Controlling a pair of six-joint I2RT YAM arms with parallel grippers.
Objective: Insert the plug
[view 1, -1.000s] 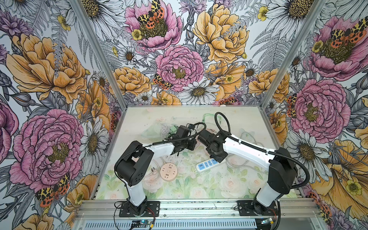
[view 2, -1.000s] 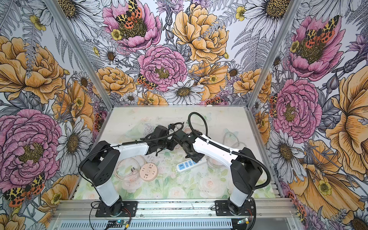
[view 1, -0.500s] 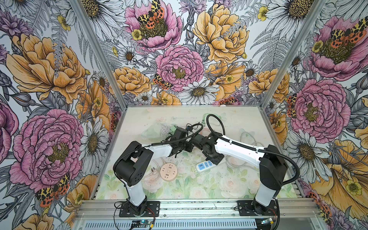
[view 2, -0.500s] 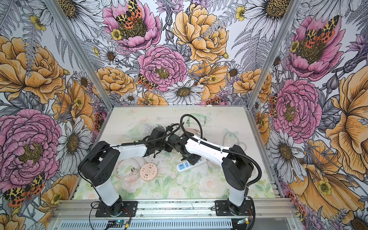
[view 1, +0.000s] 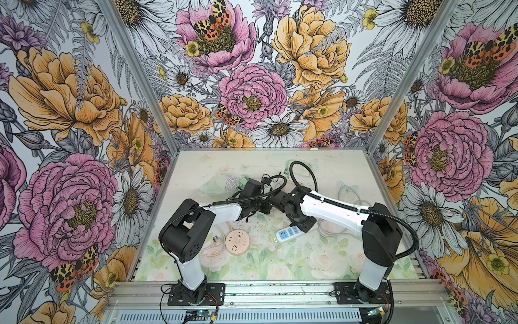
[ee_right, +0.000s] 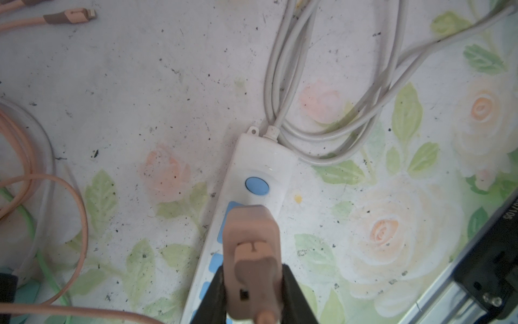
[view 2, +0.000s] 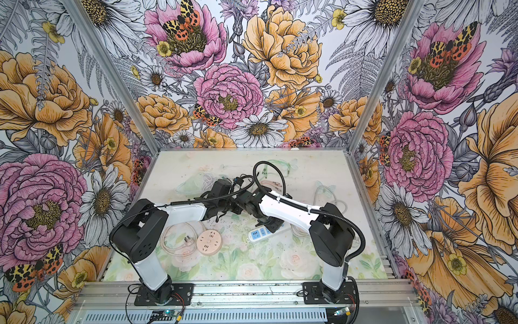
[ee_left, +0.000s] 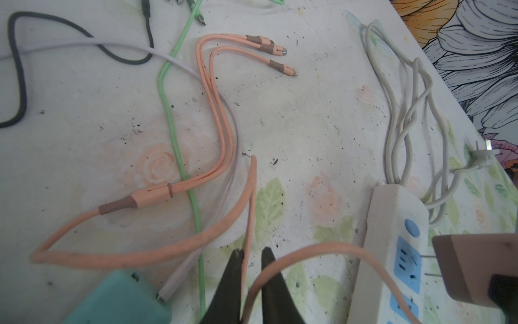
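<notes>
Right gripper (ee_right: 253,280) clamps pink plug (ee_right: 251,224) over white power strip (ee_right: 263,160)

Pink plug (ee_right: 252,232) upright over white strip (ee_right: 263,160), prongs at blue socket, exposed.

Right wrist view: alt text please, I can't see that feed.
The right gripper is shut on a pinkish-tan plastic plug, held over a white power strip next to its round blue button. The strip's coiled grey-white cord lies beyond, and a peach cable loops alongside.
</notes>
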